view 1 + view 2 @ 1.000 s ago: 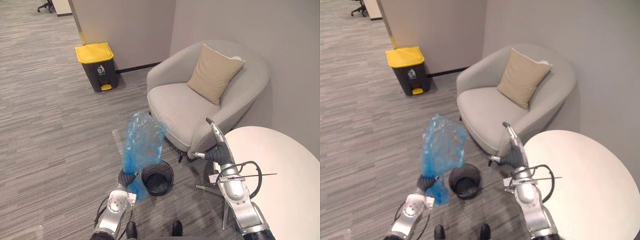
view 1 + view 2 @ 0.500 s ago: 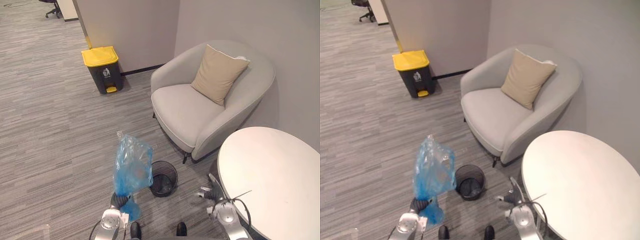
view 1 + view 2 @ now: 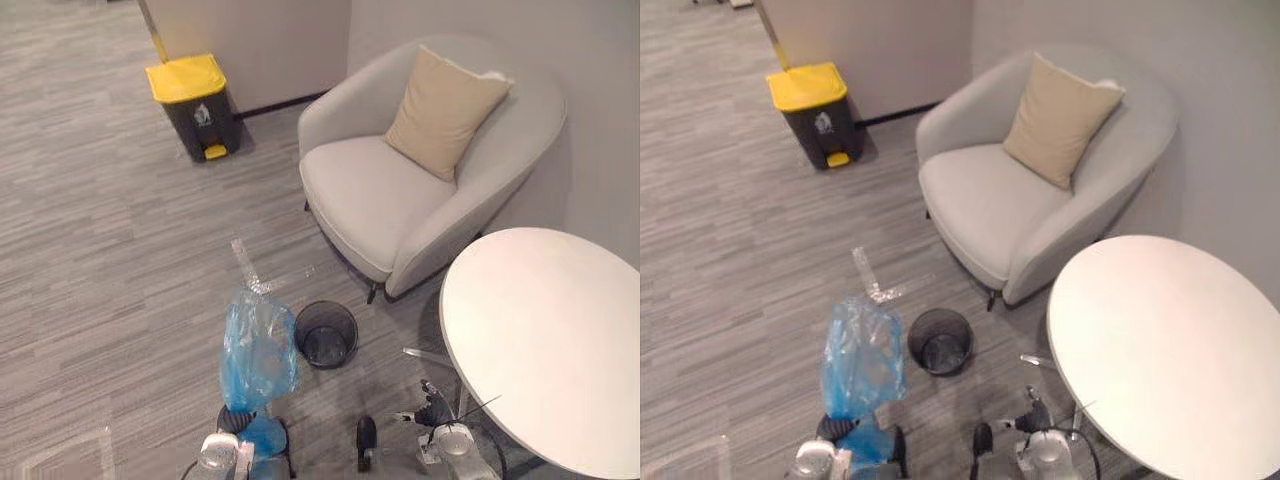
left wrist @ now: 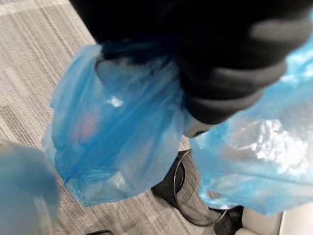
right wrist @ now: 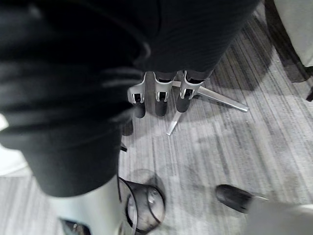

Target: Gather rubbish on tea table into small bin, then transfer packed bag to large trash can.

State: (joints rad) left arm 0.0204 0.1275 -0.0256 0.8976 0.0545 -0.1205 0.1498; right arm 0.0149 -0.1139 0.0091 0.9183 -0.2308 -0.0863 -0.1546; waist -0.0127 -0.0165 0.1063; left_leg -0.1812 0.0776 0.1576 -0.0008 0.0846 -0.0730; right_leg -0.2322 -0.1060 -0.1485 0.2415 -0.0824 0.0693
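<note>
Beside small bin, blue bag, seemingly part-full, in curled fingers of left hand; right hand slack

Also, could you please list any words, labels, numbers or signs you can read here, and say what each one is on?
No words or numbers can be read.
Trash can: one small white sign on its dark front, too small to read.
Bag: no print that can be made out.
</note>
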